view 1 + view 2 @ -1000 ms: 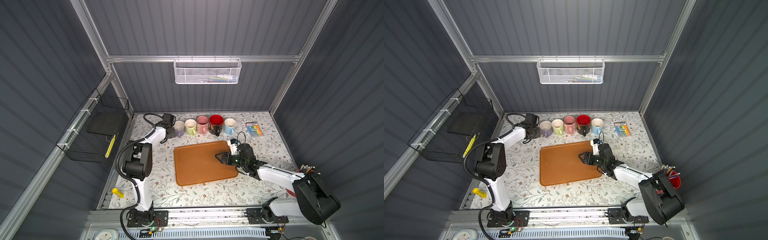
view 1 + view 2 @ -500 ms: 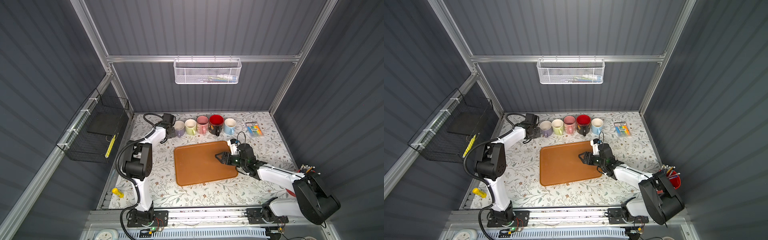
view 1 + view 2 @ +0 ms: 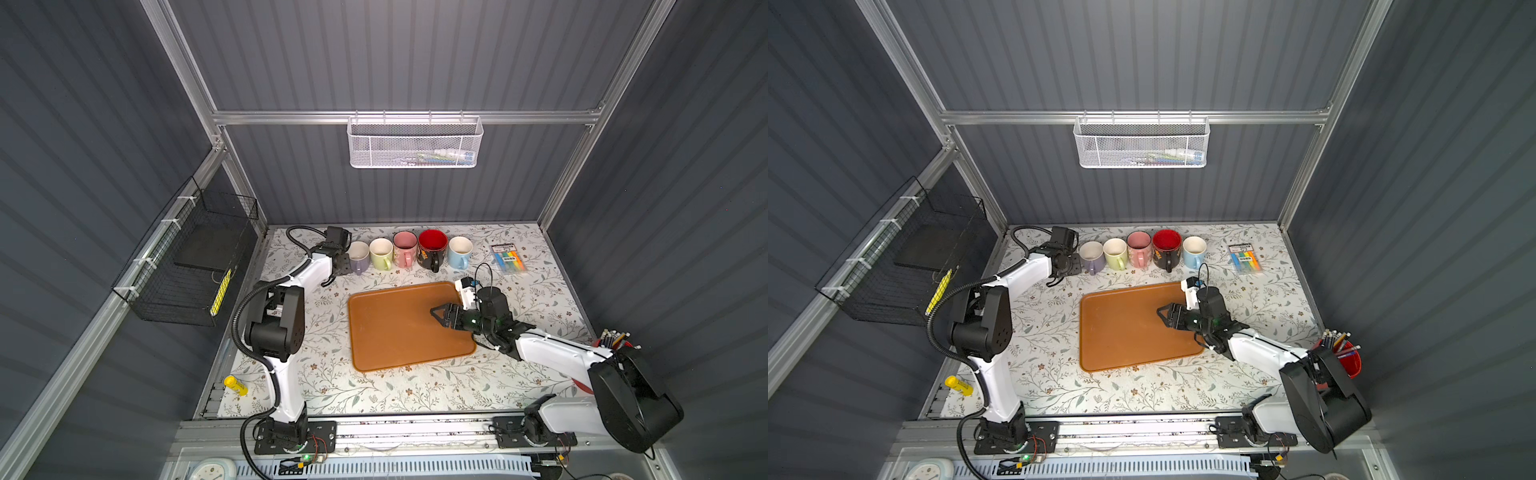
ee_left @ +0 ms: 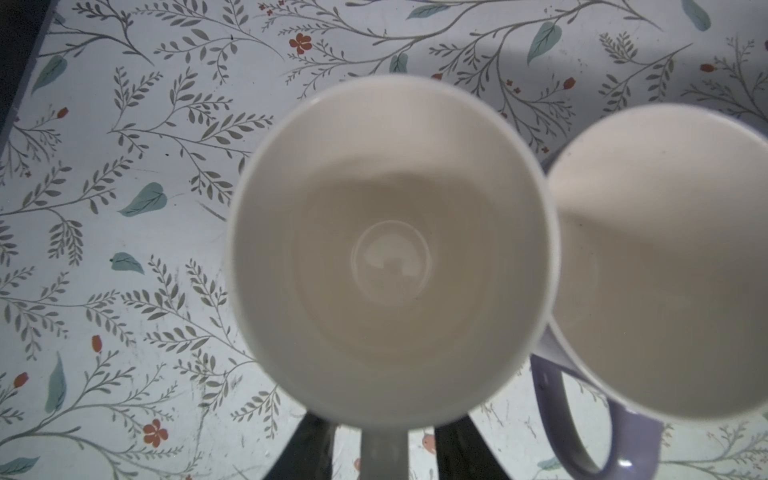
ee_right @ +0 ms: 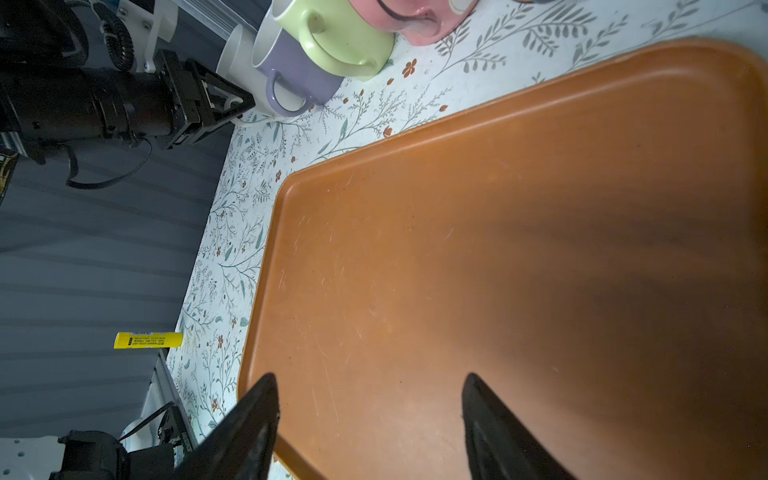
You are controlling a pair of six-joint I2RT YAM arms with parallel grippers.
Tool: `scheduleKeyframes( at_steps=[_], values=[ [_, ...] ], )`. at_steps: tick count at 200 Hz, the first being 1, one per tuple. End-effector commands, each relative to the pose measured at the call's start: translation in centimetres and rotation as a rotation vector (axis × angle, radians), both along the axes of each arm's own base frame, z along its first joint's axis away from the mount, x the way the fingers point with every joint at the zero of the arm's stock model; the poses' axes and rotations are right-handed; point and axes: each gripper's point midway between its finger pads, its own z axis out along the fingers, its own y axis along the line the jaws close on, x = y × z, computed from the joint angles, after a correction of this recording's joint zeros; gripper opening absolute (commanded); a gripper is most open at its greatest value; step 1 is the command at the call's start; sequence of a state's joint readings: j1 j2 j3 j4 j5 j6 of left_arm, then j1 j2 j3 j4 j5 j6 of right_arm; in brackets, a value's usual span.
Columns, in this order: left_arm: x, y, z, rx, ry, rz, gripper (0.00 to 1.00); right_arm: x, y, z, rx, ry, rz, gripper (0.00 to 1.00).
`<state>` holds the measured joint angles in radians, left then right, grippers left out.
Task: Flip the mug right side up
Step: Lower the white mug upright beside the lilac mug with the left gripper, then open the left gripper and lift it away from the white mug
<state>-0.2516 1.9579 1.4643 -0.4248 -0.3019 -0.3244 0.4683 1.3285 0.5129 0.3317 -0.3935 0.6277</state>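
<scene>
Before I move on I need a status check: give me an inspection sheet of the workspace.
Surface: floral table, brown tray flat in the middle.
Job's things: white mug upright, beside purple mug.
Clutter: green mug, pink mug, red mug, blue mug, all upright; marker pack, yellow tube, pen cup.
Claws: left claw open, straddling white mug's handle; right claw open over tray, holding nothing.
Cables: black hose at the left; thin cable loops above right claw.
Surroundings: white basket on back wall, black basket on left wall.
</scene>
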Motion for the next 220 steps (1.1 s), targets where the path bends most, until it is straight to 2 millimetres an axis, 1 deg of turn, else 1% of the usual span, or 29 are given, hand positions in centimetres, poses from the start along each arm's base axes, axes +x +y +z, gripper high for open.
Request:
scheduleKeyframes(
  at_steps=[1, 58, 120, 135, 150, 169, 188, 191, 199, 203, 205, 220],
  values=[
    [-0.3, 0.7, 1.8, 0.005, -0.028, 0.019, 0.41, 0.2, 0.3, 1.2, 0.013, -0.024, 0.010, 0.70],
    [-0.4, 0.9, 3.2, 0.007, -0.050, 0.022, 0.47, 0.1, 0.3, 1.5, 0.014, -0.030, 0.011, 0.70],
    [-0.5, 1.0, 4.8, 0.008, -0.069, 0.018, 0.49, 0.0, 0.3, 1.7, 0.018, -0.032, 0.011, 0.70],
    [-0.6, 1.0, 5.3, 0.007, -0.078, 0.016, 0.50, 0.0, 0.2, 1.9, 0.016, -0.039, 0.012, 0.70],
    [-0.8, 0.9, 6.2, -0.001, -0.091, 0.010, 0.53, 0.0, 0.1, 2.0, 0.009, -0.049, 0.010, 0.70],
    [-1.3, 1.0, 7.8, -0.006, -0.121, 0.004, 0.58, 0.0, -0.3, 2.8, -0.011, -0.083, 0.004, 0.71],
    [-2.0, 1.1, 9.7, -0.012, -0.151, -0.003, 0.63, -0.2, -0.9, 4.3, -0.029, -0.141, -0.003, 0.73],
    [-2.2, 1.2, 10.0, -0.012, -0.155, -0.005, 0.63, 0.2, -1.4, 4.4, -0.048, -0.155, -0.031, 0.74],
    [-2.6, 1.2, 10.7, -0.015, -0.164, -0.006, 0.64, 0.2, -1.8, 5.1, -0.060, -0.182, -0.045, 0.75],
    [-2.8, 1.3, 11.1, -0.017, -0.169, -0.006, 0.65, 0.2, -2.0, 5.0, -0.072, -0.184, -0.050, 0.76],
    [-2.9, 1.3, 11.3, -0.017, -0.170, -0.007, 0.65, 0.1, -2.2, 5.7, -0.065, -0.207, -0.056, 0.76],
    [-4.0, 1.4, 12.5, -0.027, -0.187, -0.011, 0.68, -0.1, -2.9, 7.0, -0.077, -0.253, -0.074, 0.79]
  ],
)
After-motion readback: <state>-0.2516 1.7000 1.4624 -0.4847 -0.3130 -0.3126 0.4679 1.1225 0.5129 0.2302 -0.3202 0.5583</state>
